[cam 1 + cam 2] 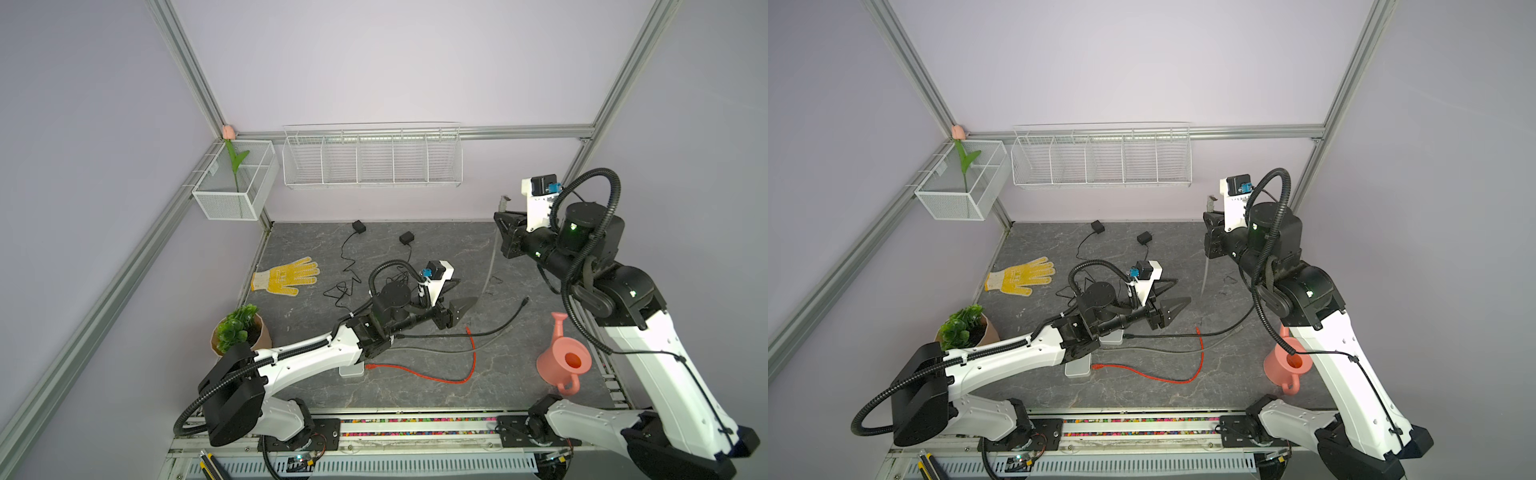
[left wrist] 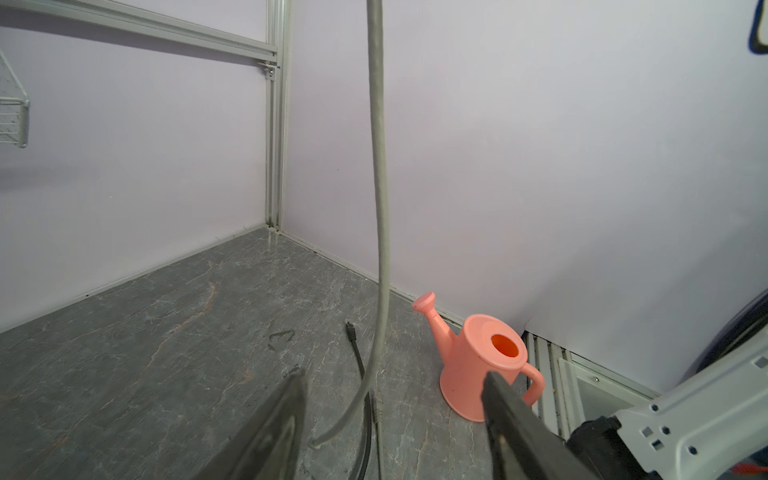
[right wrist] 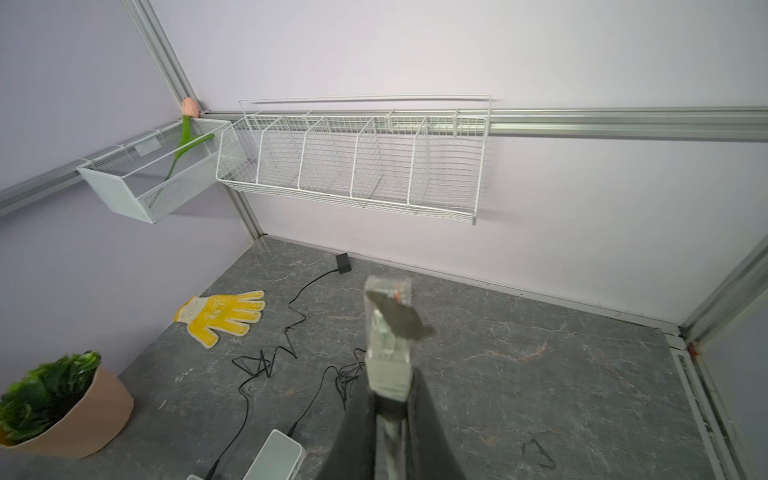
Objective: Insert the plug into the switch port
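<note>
Right gripper (image 3: 388,401): clamped on the grey cable's clear plug (image 3: 386,351), raised near the tabletop's back right corner, tip pointing away from the white switch (image 3: 276,455).
Switch: low, mid-tabletop, beneath the left arm.
Left gripper (image 2: 397,374): spread, empty.

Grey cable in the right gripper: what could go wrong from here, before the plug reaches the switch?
1. The right gripper holds the plug by its rear end, so it may tilt when pushed.
2. The switch lies partly under the left arm, so access may be blocked.
3. The grey cable hangs near the open left gripper and could snag.
</note>
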`<state>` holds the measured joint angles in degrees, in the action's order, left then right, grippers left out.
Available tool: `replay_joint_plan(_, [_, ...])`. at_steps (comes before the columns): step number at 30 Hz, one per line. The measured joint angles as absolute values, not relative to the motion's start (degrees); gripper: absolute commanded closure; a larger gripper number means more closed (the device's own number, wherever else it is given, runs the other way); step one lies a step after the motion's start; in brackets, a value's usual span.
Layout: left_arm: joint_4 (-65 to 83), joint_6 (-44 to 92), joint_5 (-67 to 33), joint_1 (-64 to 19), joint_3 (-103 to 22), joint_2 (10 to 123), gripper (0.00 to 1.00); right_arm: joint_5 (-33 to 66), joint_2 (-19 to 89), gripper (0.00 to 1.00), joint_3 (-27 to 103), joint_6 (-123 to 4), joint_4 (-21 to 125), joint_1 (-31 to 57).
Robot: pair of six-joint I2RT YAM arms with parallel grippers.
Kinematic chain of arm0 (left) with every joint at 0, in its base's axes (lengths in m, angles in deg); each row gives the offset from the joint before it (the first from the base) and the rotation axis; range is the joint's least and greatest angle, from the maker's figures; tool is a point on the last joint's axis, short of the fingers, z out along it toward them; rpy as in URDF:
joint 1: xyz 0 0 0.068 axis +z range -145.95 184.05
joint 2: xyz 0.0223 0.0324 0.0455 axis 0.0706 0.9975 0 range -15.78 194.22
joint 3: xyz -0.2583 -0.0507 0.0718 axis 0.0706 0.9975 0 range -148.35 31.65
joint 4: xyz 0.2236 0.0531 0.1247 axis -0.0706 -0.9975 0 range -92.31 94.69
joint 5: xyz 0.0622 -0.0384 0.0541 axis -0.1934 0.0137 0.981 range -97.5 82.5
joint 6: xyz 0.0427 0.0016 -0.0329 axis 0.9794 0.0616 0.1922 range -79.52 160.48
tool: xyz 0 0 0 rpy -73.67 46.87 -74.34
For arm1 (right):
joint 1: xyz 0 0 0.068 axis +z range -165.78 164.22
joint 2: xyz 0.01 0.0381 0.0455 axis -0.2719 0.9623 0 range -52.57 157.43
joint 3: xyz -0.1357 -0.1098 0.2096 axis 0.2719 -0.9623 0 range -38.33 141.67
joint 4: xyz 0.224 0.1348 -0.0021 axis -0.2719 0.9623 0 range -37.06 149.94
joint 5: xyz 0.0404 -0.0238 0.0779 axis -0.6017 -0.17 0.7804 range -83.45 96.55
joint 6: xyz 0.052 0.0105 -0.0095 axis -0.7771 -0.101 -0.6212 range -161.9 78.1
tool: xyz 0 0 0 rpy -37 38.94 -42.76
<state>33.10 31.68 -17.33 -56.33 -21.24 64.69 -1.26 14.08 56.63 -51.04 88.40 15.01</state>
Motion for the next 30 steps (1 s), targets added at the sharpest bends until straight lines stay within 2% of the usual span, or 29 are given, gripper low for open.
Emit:
replay_joint_plan(6, [33.12, 33.67, -15.89, -55.96, -25.52, 68.38, 0.32, 5.86, 13.76, 0.93, 55.64, -55.09, 86.41, 15.01])
replay_joint_plan(8, [33.20, 33.70, -16.10, -55.78, -27.60, 70.28, 0.35, 7.81, 13.69, 0.93, 55.60, -56.27, 85.91, 15.01])
replay_joint_plan(14, [33.97, 31.82, -18.77, -54.71, -31.81, 76.82, 0.70, 10.06, 13.52, 0.93, 56.23, -57.99, 85.12, 15.01])
replay_joint_plan(18, [34.12, 29.59, -21.09, -54.12, -31.29, 79.49, 0.88, 9.25, 14.00, 0.93, 60.23, -57.75, 86.28, 14.51])
replay_joint_plan(25, [37.51, 27.05, -22.92, -54.03, -26.57, 77.54, 1.00, 8.77, 16.64, 0.93, 65.52, -57.05, 88.38, 11.43])
replay_joint_plan(30, [36.83, 26.48, -22.97, -54.01, -23.79, 74.83, 1.00, 7.33, 18.06, 0.93, 64.58, -56.88, 88.69, 8.67])
